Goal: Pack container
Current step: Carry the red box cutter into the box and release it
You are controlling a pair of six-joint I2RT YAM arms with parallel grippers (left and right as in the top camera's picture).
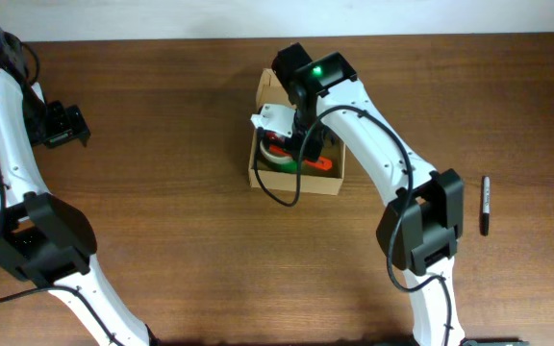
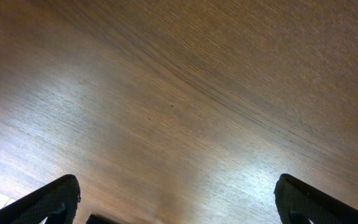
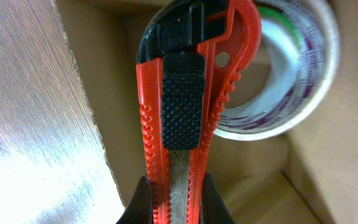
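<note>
- Small tan-brown cardboard box (image 1: 294,184) stands open at the middle of the wooden worktop (image 1: 162,115) — a pale tape roll (image 3: 303,81) lies inside.
- Right fingers (image 3: 139,206) clamp a red-and-black utility knife (image 3: 180,106) over the box.
- Left fingers (image 2: 55,202) spread wide, empty.

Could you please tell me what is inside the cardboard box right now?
A tape roll lies in the container, and the right tool holds a red utility knife in there too. The arm covers the rest of the floor from overhead.
</note>
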